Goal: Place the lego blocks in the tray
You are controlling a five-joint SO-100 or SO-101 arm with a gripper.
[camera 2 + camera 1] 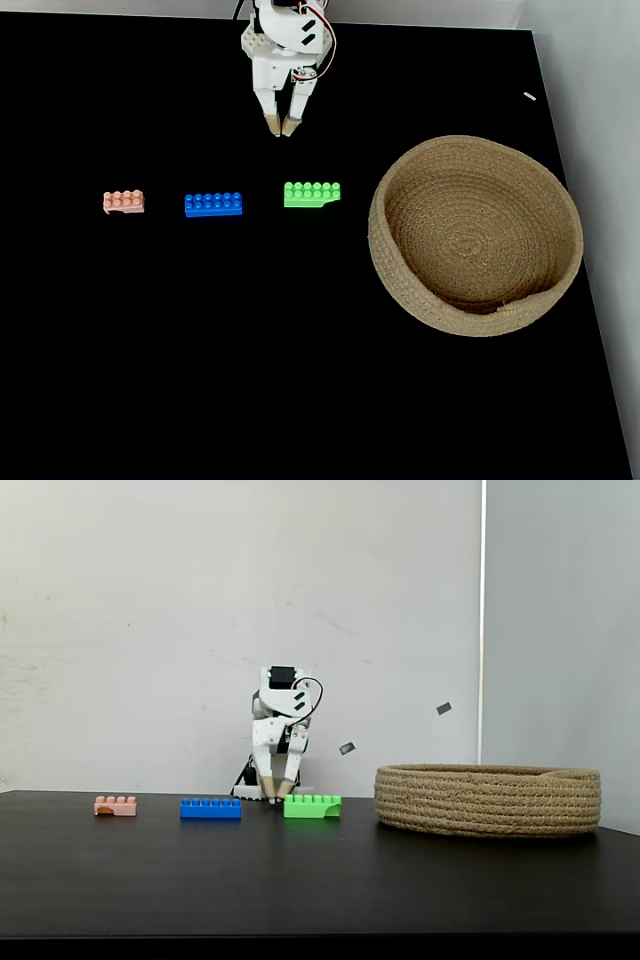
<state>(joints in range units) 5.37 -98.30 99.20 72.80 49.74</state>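
Black table (300,380) beneath white wall (150,610), bricks beside tray (476,160)

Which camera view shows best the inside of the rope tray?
The fixed view from above shows it best: the tray lies open to the camera, so its coiled floor and whole rim are visible, with no brick inside. The fixed view from the side shows the tray as outer wall and rim, its floor hidden.
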